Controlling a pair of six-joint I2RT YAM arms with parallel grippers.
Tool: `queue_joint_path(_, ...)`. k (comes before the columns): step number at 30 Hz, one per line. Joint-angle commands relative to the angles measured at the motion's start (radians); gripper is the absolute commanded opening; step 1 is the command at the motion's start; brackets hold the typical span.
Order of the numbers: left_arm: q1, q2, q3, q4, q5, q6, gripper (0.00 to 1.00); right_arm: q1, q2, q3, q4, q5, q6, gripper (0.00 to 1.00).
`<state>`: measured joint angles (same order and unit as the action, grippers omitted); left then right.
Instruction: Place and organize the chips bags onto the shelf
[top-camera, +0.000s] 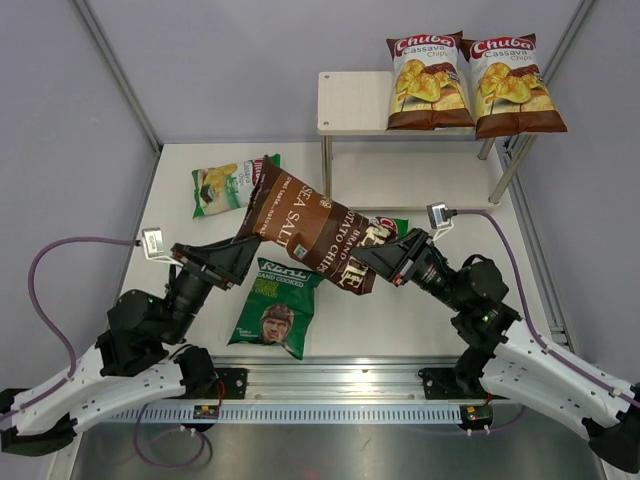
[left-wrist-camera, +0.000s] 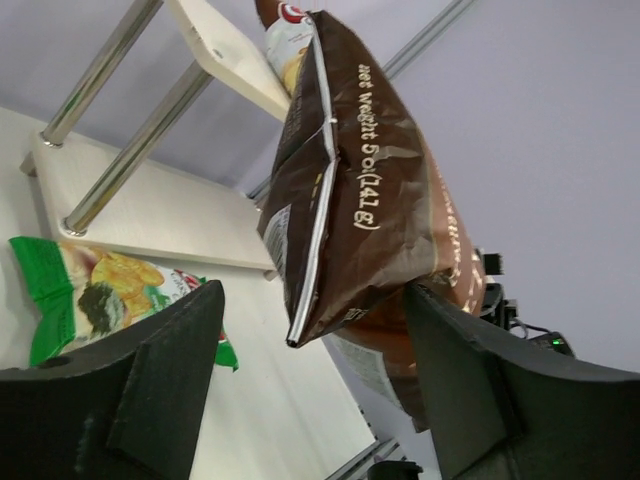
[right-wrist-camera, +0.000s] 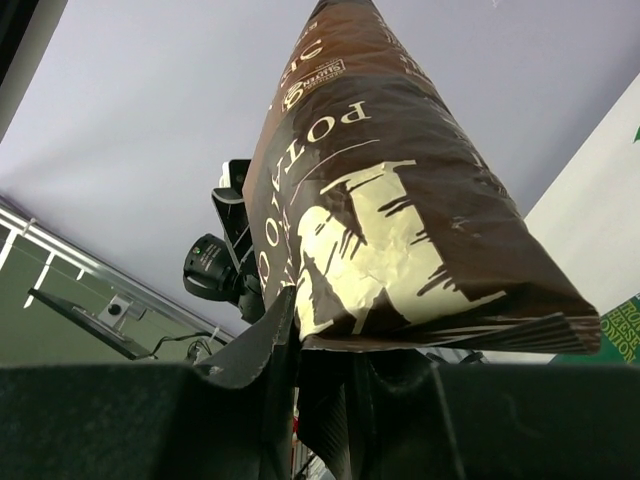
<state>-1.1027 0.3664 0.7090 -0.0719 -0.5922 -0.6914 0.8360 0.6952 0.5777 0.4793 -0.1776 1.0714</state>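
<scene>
The dark brown Kettle Sea Salt bag (top-camera: 300, 225) hangs tilted in the air above the table's middle. My right gripper (top-camera: 362, 262) is shut on its lower end, the foil pinched between the fingers (right-wrist-camera: 275, 335). My left gripper (top-camera: 250, 250) stands open around the bag's upper-left edge (left-wrist-camera: 360, 190); one finger (left-wrist-camera: 450, 350) touches the foil, the other (left-wrist-camera: 170, 350) is well apart. Two brown-and-white Chuba bags (top-camera: 430, 80) (top-camera: 510, 85) stand on the shelf's top board (top-camera: 350, 100). On the table lie a green-and-white Chuba bag (top-camera: 225, 185) and the dark green REAL bag (top-camera: 275, 305).
A second green-and-white bag (top-camera: 393, 227) pokes out from under the held bag, next to the right gripper. The shelf's metal legs (left-wrist-camera: 130, 150) and lower board (left-wrist-camera: 150, 225) show behind the bag in the left wrist view. Grey walls close in the table.
</scene>
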Motion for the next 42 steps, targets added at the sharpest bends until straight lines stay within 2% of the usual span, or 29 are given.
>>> queue_joint_path(1,-0.003,-0.027,-0.028,0.181,0.038,0.009,0.73,0.002,0.003,-0.01,0.125,-0.057,0.012,0.06)
queue_joint_path(2,-0.003,-0.03,-0.032,0.191,0.035,0.024,0.64,0.002,0.004,-0.016,0.131,-0.062,0.016,0.06)
queue_joint_path(5,-0.005,-0.043,-0.039,0.201,0.015,0.047,0.5,0.002,-0.003,-0.038,0.139,-0.076,0.021,0.06)
queue_joint_path(6,-0.003,-0.052,-0.039,0.199,0.012,0.049,0.42,0.002,-0.011,-0.044,0.136,-0.077,0.018,0.06)
queue_joint_path(8,-0.003,-0.061,-0.043,0.199,0.005,0.056,0.35,0.002,-0.02,-0.045,0.11,-0.08,0.007,0.06)
queue_joint_path(9,-0.003,-0.064,-0.04,0.184,0.002,0.056,0.28,0.002,-0.029,-0.044,0.098,-0.082,-0.011,0.06)
queue_joint_path(11,-0.003,-0.072,-0.031,0.163,-0.008,0.072,0.22,0.002,-0.042,-0.044,0.059,-0.088,-0.033,0.06)
queue_joint_path(12,-0.003,-0.073,-0.016,0.135,-0.012,0.078,0.15,0.002,-0.058,-0.044,0.05,-0.094,-0.054,0.06)
queue_joint_path(15,-0.005,-0.084,0.013,0.095,-0.006,0.116,0.03,0.002,-0.095,-0.039,-0.002,-0.114,-0.094,0.06)
queue_joint_path(16,-0.003,-0.089,0.02,0.086,0.006,0.128,0.0,0.002,-0.106,-0.038,-0.039,-0.112,-0.102,0.06)
queue_joint_path(22,-0.003,-0.089,0.107,-0.032,0.044,0.2,0.0,0.002,-0.163,-0.013,-0.143,-0.076,-0.157,0.06)
queue_joint_path(24,-0.003,-0.074,0.136,-0.096,0.031,0.227,0.04,0.002,-0.149,0.014,-0.172,-0.057,-0.185,0.06)
queue_joint_path(26,-0.005,-0.058,0.203,-0.17,-0.006,0.236,0.23,0.002,-0.137,0.039,-0.209,-0.011,-0.195,0.06)
queue_joint_path(27,-0.005,-0.044,0.23,-0.257,-0.032,0.234,0.48,0.002,-0.126,0.048,-0.225,0.012,-0.2,0.05)
queue_joint_path(29,-0.005,-0.043,0.288,-0.328,-0.084,0.227,0.84,0.002,-0.119,0.066,-0.241,0.084,-0.2,0.04)
queue_joint_path(34,-0.005,-0.063,0.38,-0.584,-0.274,0.155,0.99,0.002,-0.065,0.109,-0.242,0.248,-0.192,0.04)
queue_joint_path(39,-0.005,0.003,0.408,-0.831,-0.333,0.109,0.99,0.002,0.058,0.183,-0.199,0.374,-0.116,0.04)
queue_joint_path(42,-0.005,0.054,0.385,-0.924,-0.333,0.096,0.99,0.002,0.137,0.24,-0.173,0.421,-0.068,0.04)
